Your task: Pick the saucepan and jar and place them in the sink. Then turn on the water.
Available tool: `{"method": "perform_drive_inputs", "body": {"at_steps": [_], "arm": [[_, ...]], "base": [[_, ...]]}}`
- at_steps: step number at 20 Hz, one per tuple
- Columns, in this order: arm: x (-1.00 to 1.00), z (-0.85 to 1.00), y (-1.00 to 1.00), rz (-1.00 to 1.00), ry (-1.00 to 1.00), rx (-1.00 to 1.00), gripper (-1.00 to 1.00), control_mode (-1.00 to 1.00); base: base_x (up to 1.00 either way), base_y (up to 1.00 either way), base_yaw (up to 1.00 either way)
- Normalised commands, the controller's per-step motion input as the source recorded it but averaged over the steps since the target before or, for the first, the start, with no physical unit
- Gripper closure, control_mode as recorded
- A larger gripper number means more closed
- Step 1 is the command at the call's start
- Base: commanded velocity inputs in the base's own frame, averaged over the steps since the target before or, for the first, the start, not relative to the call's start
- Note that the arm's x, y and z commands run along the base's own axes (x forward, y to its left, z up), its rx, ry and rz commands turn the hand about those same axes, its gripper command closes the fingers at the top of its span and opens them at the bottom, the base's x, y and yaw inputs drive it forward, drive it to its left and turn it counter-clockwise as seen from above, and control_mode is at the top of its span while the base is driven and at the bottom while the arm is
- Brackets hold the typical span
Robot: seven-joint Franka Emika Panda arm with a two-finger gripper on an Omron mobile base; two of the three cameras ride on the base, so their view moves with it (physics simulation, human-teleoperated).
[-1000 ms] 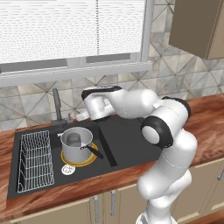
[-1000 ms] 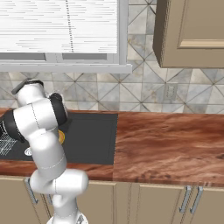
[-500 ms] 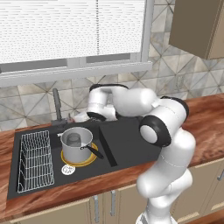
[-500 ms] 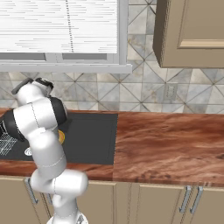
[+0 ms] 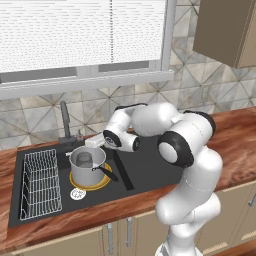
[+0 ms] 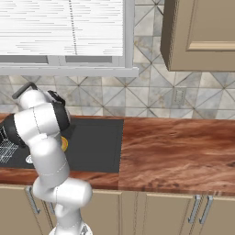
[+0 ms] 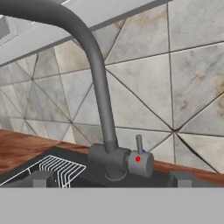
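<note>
The arm (image 5: 165, 125) has swung lower and toward the right of the left base view over the last second, bringing its hand down from above the basin to the back rim of the sink (image 5: 145, 170), just right of the faucet (image 5: 65, 120). The jaws (image 5: 94, 142) stand fully apart and hold nothing.

The sink fills the lower left of the left base view. The saucepan (image 5: 86, 165) sits inside it, left of centre, over a yellow ring near the drain (image 5: 77, 193), its black handle pointing to the lower right. The jar (image 5: 85, 160) appears to stand inside the saucepan. The white wire rack (image 5: 40, 182) lies at the far left of the basin.

In the hand view the faucet's base and its small lever (image 7: 139, 148) sit at lower centre, close ahead of the finger tips.

No water stream shows. So both placements look done, and the arm's lowering reads as the approach to the lever, the last step.
</note>
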Motion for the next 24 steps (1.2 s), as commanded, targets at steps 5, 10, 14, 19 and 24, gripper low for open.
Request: {"method": "perform_drive_inputs", "body": {"at_steps": [5,10,14,19,24], "arm": [[0.0,0.06,-0.05,0.02,-0.17,0.0,-1.0,-1.0],[0.06,0.0,-0.02,0.01,-0.01,0.0,-1.0,-1.0],[0.19,0.0,0.0,0.0,0.0,0.0,-1.0,-1.0],[0.23,0.0,0.02,0.0,0.0,0.0,-1.0,-1.0],[0.39,0.0,0.21,0.0,0.0,0.0,-1.0,-1.0]], "base": [[0.0,0.0,0.0],[0.0,0.0,0.0],[0.0,0.0,0.0],[0.0,0.0,0.0],[0.0,0.0,0.0]]}}
